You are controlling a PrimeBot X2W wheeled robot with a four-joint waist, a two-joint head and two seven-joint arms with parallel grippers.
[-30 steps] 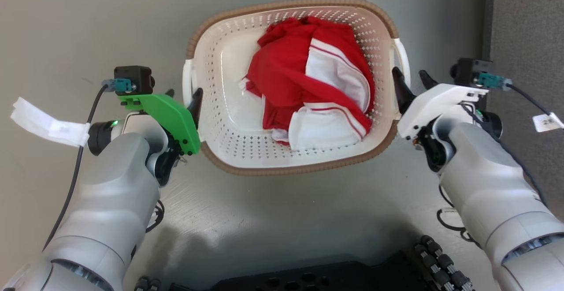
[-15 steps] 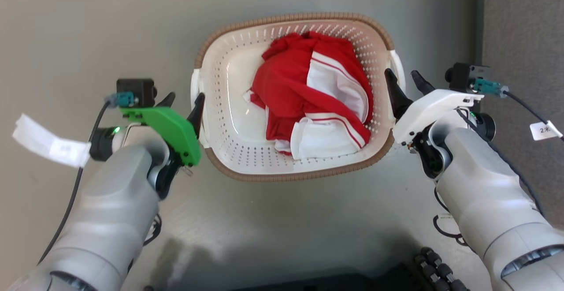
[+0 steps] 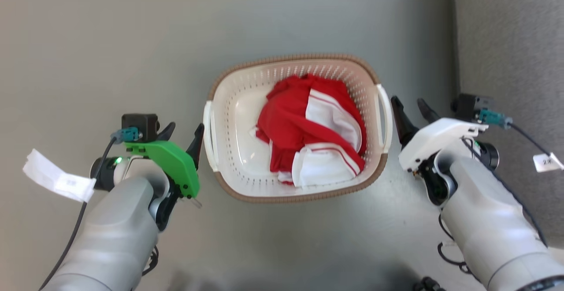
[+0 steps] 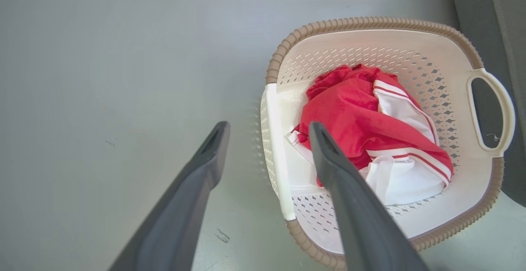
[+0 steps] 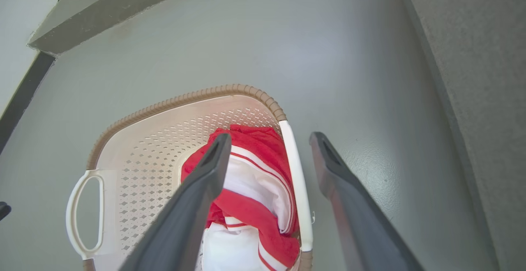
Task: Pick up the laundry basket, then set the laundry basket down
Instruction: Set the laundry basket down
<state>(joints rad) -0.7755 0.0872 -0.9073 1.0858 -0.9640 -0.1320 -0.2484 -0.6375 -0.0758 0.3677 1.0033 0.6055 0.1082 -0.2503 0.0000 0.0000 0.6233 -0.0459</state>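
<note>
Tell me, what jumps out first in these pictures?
A crumpled red-and-white cloth lying in the cream basket, at the middle of the head view, draws the eye first. Next comes the bright green cover behind the left tool, which sits at the basket's left side. The right tool sits at the opposite side, and both are open.

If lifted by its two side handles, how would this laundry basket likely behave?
Probably stiff: the laundry basket is moulded, perforated plastic. Probably light: it holds only a small heap of red-and-white clothing. It might dip slightly towards the right handle, where the clothing sits.
</note>
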